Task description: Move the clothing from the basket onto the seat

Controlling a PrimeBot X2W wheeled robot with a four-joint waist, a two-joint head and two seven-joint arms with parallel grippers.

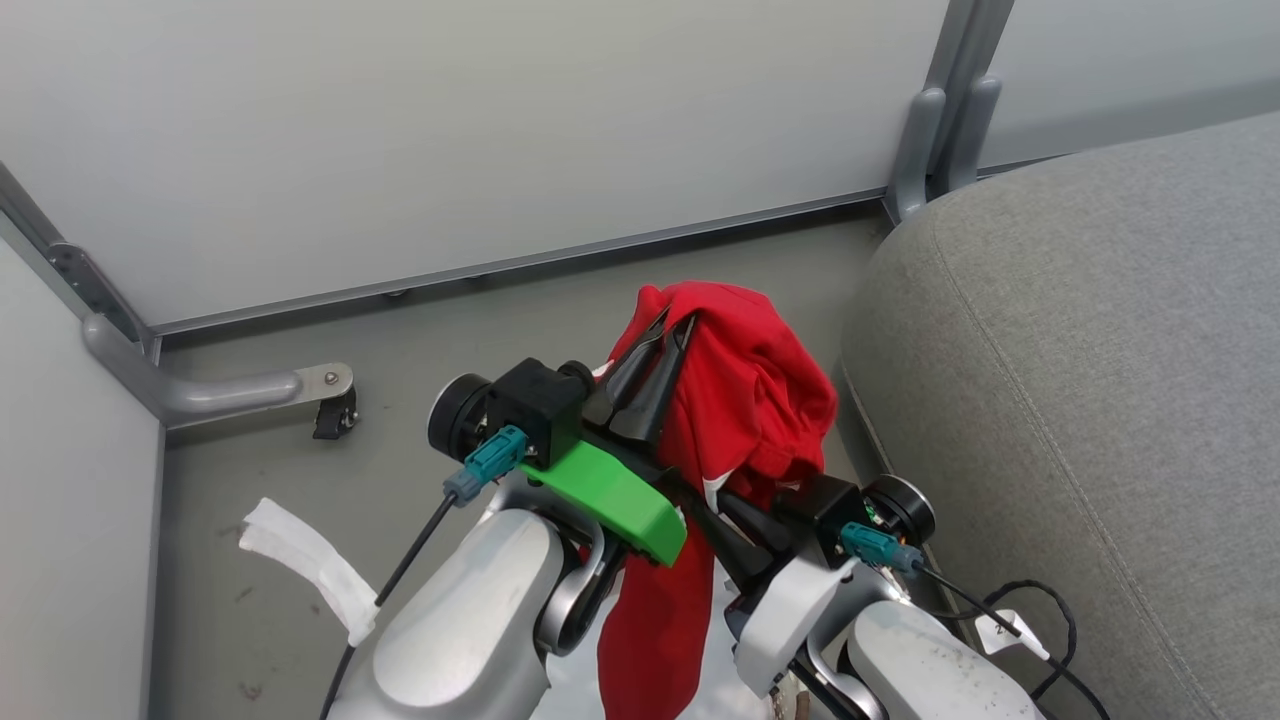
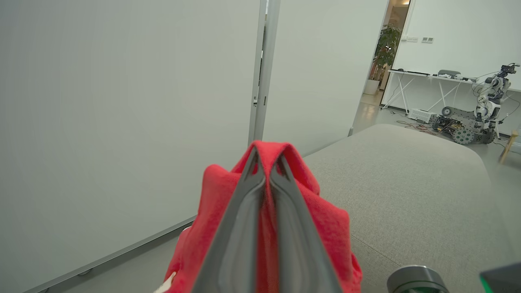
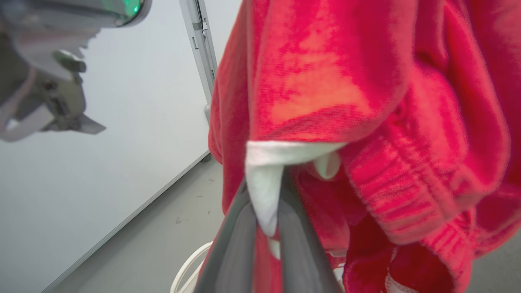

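Observation:
The red clothing [image 1: 760,400] hangs bunched in the air between both grippers, left of the grey seat [image 1: 1080,350]. My left gripper [image 1: 662,335] is shut on its top fold; the left wrist view shows red cloth pinched between the two fingertips [image 2: 266,162] with the seat [image 2: 407,183] off to the right. My right gripper [image 1: 722,505] is lower, shut on the garment's white trim and red fabric [image 3: 264,191]. A long red tail [image 1: 655,630] droops between my forearms. The basket is hidden beneath my arms.
White partition panels close the space behind and to the left. A metal foot with a caster [image 1: 335,410] is on the grey floor at left, and a white strip hangs from my left arm's cable. Black cables [image 1: 1040,620] run along my right arm, in front of the seat. Another robot [image 2: 484,110] stands far off.

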